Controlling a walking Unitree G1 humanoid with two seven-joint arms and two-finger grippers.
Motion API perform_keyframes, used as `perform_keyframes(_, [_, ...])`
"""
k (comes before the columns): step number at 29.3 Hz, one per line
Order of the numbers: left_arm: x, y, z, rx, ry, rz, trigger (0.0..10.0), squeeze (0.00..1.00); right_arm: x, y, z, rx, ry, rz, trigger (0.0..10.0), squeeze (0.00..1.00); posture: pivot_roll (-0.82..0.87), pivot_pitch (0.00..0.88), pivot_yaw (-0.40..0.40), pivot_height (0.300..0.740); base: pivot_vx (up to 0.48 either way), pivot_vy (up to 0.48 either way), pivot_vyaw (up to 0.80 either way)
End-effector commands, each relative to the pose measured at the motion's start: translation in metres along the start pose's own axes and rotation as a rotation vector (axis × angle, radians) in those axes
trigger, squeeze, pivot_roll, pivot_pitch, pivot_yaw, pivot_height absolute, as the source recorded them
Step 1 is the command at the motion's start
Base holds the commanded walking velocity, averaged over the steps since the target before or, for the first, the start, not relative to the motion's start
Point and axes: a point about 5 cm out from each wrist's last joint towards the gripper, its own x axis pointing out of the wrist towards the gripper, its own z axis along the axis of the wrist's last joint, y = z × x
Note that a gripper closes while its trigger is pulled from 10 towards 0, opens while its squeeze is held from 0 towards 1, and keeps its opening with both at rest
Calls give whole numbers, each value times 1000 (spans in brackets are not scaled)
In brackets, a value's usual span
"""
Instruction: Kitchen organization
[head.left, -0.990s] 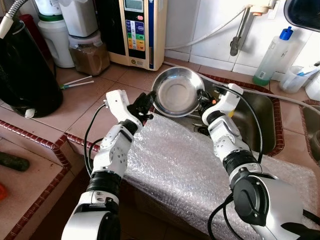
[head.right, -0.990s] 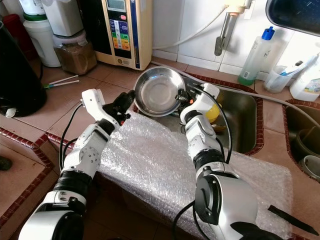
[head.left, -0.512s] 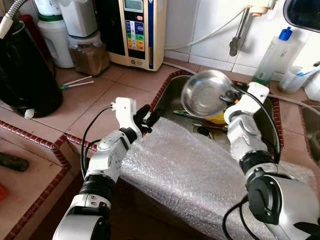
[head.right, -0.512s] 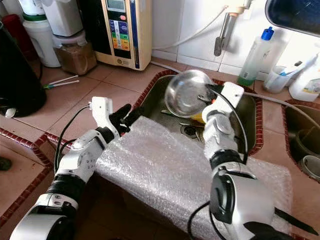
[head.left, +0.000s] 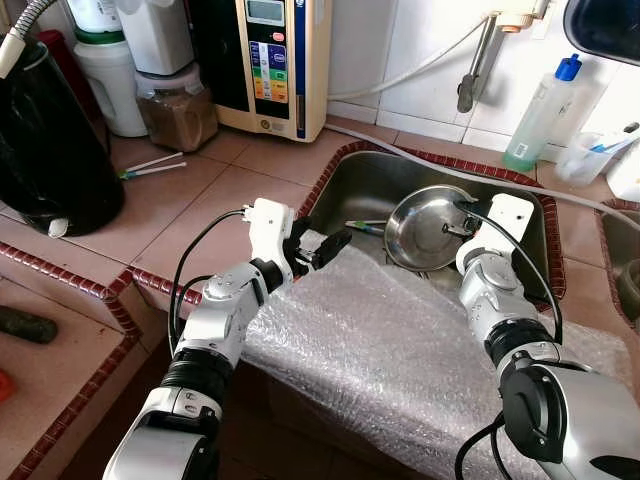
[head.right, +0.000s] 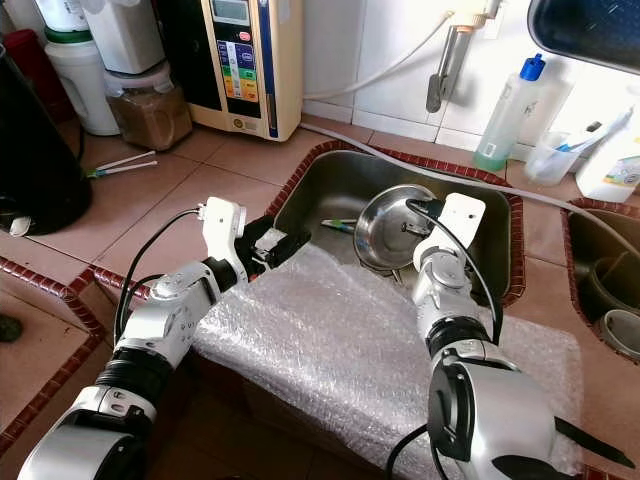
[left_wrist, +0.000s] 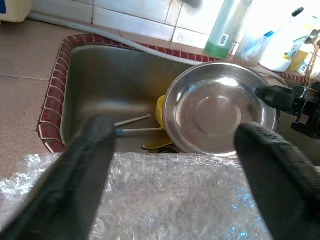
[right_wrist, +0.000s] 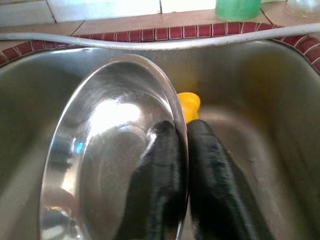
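Left of centre in the left eye frame, left gripper (head.left: 322, 247) with fingers spread apart, holding nothing, poised over the far edge of the bubble wrap (head.left: 400, 350) by the sink (head.left: 365, 180). Right of centre, right gripper (right_wrist: 182, 165) pinched on the rim of the stainless steel bowl (head.left: 428, 226), tilted inside the sink, just beside a yellow object (right_wrist: 189, 104).

L end effector (head.left: 322, 249) open, arm fwd; R end effector (right_wrist: 182, 165) clamped, arm extended fwd.
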Motion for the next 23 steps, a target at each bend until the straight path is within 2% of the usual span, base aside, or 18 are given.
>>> perform_keyframes(1, [-1,-1,-2,21,23,-11,10000,1000,-1,1,-4,-3,27,-9,10000,1000,77,0,6,740,0,0,0])
perform_keyframes(9, [2,-3,-1,44,29,-24,10000,1000,-1,-1,-9,1,60,-21,10000,1000,76,0,9,740,0,0,0])
perform_keyframes(23, [3,-2,-1,55,33,-20,10000,1000,-2,-4,-9,-20,45,-28,10000,1000,70,0,14,740,0,0,0])
